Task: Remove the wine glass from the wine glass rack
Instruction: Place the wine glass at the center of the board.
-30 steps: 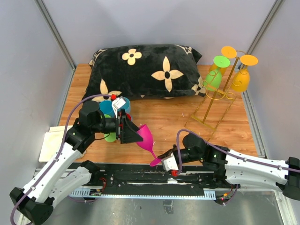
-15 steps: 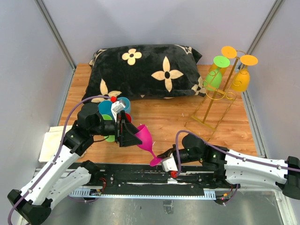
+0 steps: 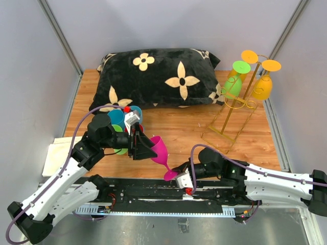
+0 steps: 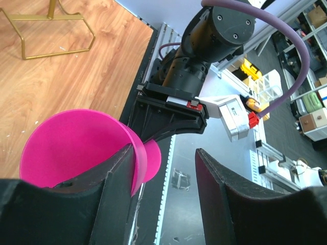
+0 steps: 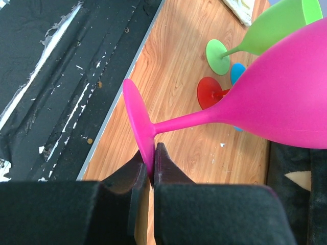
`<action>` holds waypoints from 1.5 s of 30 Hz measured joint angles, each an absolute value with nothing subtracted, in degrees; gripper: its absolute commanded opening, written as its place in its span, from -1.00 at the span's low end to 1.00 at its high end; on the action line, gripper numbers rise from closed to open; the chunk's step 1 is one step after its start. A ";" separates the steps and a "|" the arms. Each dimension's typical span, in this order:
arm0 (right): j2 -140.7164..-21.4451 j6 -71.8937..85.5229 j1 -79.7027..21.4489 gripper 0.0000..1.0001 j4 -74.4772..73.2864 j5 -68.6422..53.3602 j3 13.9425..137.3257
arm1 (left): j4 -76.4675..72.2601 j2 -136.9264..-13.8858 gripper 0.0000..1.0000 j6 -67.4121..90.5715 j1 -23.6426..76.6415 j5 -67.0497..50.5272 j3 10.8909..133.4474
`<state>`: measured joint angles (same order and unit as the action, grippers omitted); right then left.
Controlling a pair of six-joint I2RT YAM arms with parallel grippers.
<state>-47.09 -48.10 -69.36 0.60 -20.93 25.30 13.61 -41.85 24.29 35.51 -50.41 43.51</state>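
Pink plastic is what matters: the pink wine glass is already off the wine glass rack and hangs in the air between my two arms, well apart from the gold wire.

Over the last second the left gripper has crept in towards the bowl, and the bowl has dipped a touch with it. The foot has barely moved. I read that as a handover closing up, not a fresh pick. The removal itself looks done for this glass.

The right gripper is nearly closed, its fingertips pinching the rim of the foot disc edge-on. The left gripper's jaws stand wide apart and grip nothing. One finger lies across the lower part of the bowl's mouth. I cannot tell whether it touches the wall or sits just inside it.

The glass's long axis runs from the foot in the right fingertips, along the stem, up and away to the bowl at the left fingers. It is tilted, neither upright nor flat, with the open mouth facing the left gripper.
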 measured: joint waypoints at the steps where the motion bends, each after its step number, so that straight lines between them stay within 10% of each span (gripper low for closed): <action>1: -47.07 -48.12 -69.36 -0.95 0.58 -20.78 25.26 | 13.80 -42.04 0.03 23.97 35.51 -50.09 43.55; 27: -42.63 -48.75 -69.36 -0.95 1.17 -17.96 21.91 | 19.33 -44.38 -0.14 19.66 36.62 -48.53 44.99; 40: -41.17 -49.84 -69.38 -0.91 1.45 -14.46 21.08 | 21.43 -46.15 -0.97 16.14 37.76 -46.28 46.46; 45: -41.15 -50.00 -69.38 -0.78 1.80 -13.17 21.02 | 22.02 -46.35 -0.99 15.66 38.00 -45.87 46.98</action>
<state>-41.15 -50.00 -69.38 1.80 -13.17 21.02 22.02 -46.35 15.66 38.00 -45.87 46.98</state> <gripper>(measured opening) 0.094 0.021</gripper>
